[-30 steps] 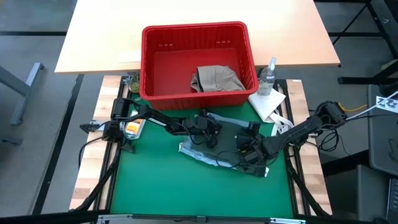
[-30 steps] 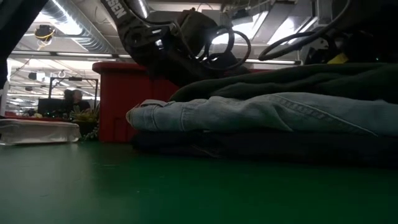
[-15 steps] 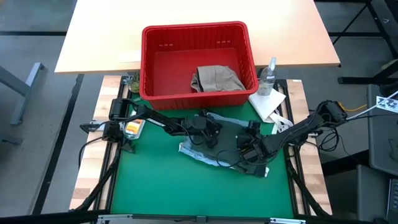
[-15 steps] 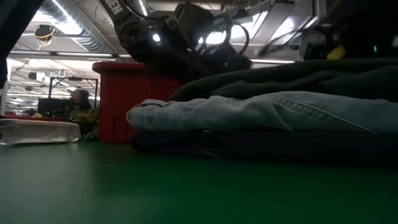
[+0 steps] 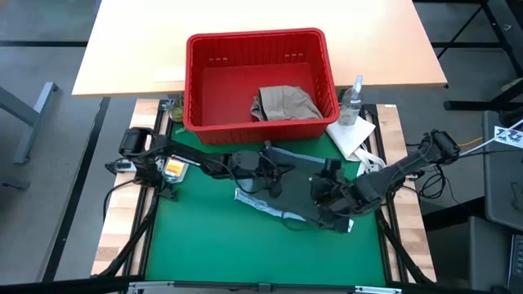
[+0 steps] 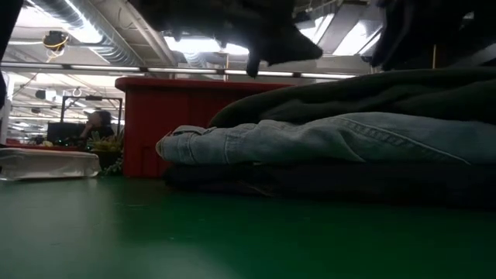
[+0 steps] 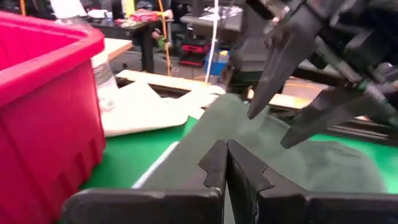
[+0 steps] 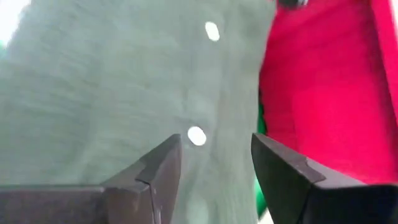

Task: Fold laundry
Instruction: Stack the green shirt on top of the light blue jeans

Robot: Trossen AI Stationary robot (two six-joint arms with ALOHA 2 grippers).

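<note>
A folded stack lies on the green mat: dark navy jeans (image 6: 349, 182) at the bottom, light blue denim (image 6: 325, 139) on them, and the dark olive green piece (image 5: 298, 175) (image 6: 372, 89) on top. My left gripper (image 5: 268, 170) (image 7: 225, 149) hovers shut just above the olive piece's left part. Over its right part, my right gripper (image 5: 325, 189) (image 8: 216, 140) is open, its fingers above the buttoned cloth (image 8: 93, 93). The beige khaki piece (image 5: 284, 103) lies inside the red basket (image 5: 196, 82).
The red basket (image 6: 155, 124) stands just beyond the stack at the mat's far edge. A white cloth (image 5: 351, 135) and a spray bottle (image 5: 352, 100) sit at the far right. A small orange-labelled item (image 5: 173, 167) lies at the left. Bare green mat (image 5: 245, 245) spreads on the near side.
Both grippers have risen from the olive piece, and in the low view they now show only at the top edge. The left arm's rear links have swung toward the table's left. The stack has kept its shape and place.
</note>
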